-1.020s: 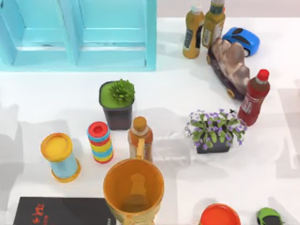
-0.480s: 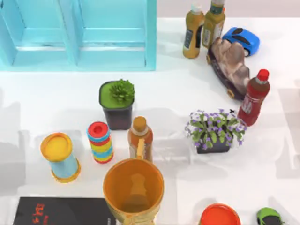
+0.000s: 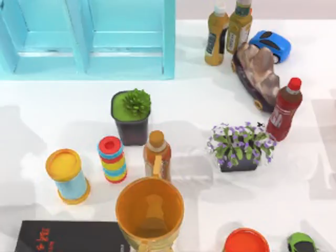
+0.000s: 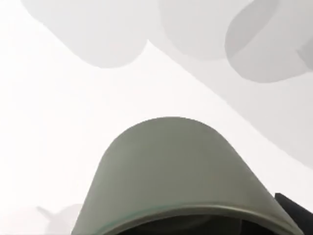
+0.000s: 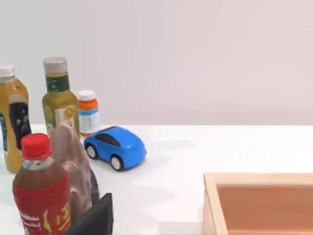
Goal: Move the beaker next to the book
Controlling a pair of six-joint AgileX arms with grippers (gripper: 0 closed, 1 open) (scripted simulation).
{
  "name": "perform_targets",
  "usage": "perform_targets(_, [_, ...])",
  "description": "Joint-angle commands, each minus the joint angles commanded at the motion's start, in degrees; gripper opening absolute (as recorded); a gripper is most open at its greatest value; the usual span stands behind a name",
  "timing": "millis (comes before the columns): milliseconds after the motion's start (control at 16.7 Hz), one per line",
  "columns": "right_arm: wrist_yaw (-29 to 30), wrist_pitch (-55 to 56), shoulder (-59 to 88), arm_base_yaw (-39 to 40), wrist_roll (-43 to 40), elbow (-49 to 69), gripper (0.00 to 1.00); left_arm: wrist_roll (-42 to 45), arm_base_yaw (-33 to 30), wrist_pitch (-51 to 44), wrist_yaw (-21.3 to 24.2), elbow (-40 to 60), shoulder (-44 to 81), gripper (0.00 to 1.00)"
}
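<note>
The book lies flat at the table's front left, black with small red markings on its cover. A grey-green rounded vessel, the beaker, sits very close in the left wrist view, above bare white table. My left gripper is shut on it, and one dark fingertip shows at its side. Arm shadows fall on the table's left edge. My right arm stays parked off the table's right side.
Near the book stand a yellow-topped blue can, a striped red-capped tub, a tea bottle and a big orange cup. Farther off are a green plant pot, a purple flower pot, bottles, toy cars and a blue cabinet.
The shadow on the table's left side has spread farther inward. None of the things on the table has moved.
</note>
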Motion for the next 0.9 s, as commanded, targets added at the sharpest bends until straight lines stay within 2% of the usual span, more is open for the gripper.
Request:
perform_targets(300, [0.0, 0.0, 0.0, 0.0, 0.0, 0.0, 1.00, -29.9, -5.7, -4.9, 0.9, -9.3, -13.9, 0.00])
perform_targets(480, [0.0, 0.0, 0.0, 0.0, 0.0, 0.0, 1.00, -43.4, -8.7, -6.9, 1.3, -14.1, -21.2, 0.00])
perform_targets(660, [0.0, 0.0, 0.0, 0.0, 0.0, 0.0, 1.00, -51.5, -10.8, -7.9, 1.5, -17.3, -26.5, 0.00])
perform_targets(900, [0.0, 0.0, 0.0, 0.0, 0.0, 0.0, 1.00, -54.2, -11.5, -8.3, 1.5, -18.4, -28.4, 0.00])
